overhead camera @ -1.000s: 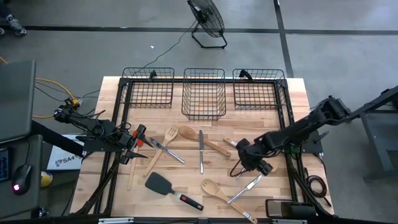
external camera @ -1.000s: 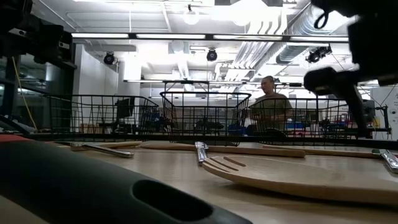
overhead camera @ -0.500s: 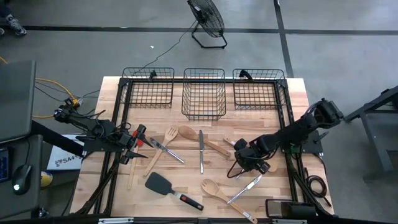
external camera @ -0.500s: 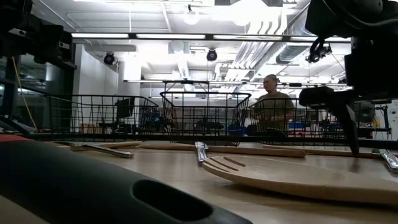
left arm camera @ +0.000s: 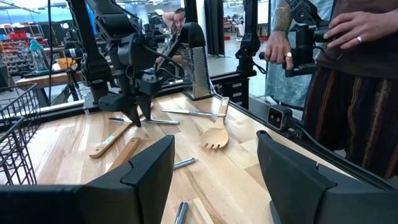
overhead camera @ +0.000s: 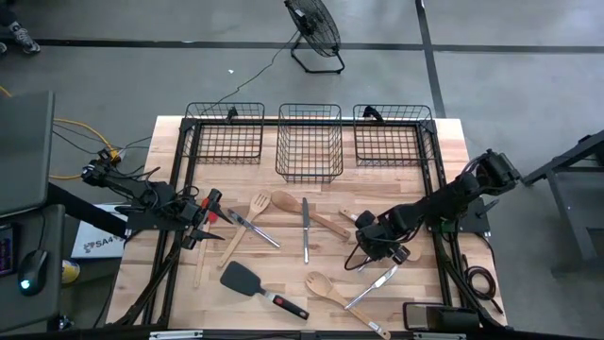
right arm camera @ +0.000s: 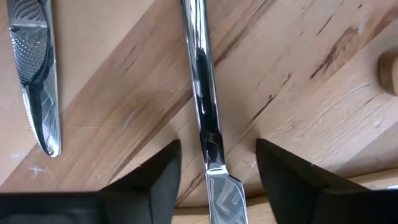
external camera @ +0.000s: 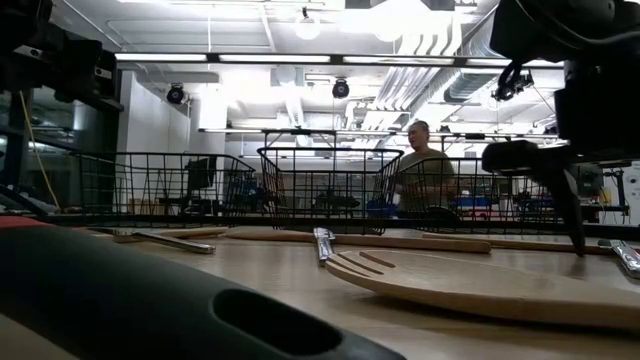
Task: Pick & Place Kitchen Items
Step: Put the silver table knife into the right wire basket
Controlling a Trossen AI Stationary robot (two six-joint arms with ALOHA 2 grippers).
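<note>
Right pincer [right arm camera: 214,180] astride silver knife [right arm camera: 202,112], fingers apart, bare wood either side

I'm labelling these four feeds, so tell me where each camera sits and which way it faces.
High view: overhead, looking straight down on the pale wooden table; both arms show.
Low view: at tabletop height, looking across to three black wire baskets; right gripper hangs in.
Left wrist view: on the left arm, looking across the table past the open left gripper.
Right wrist view: straight down between open fingers on a silver metal knife.
Shared: left wrist and high views both show the right gripper.
</note>
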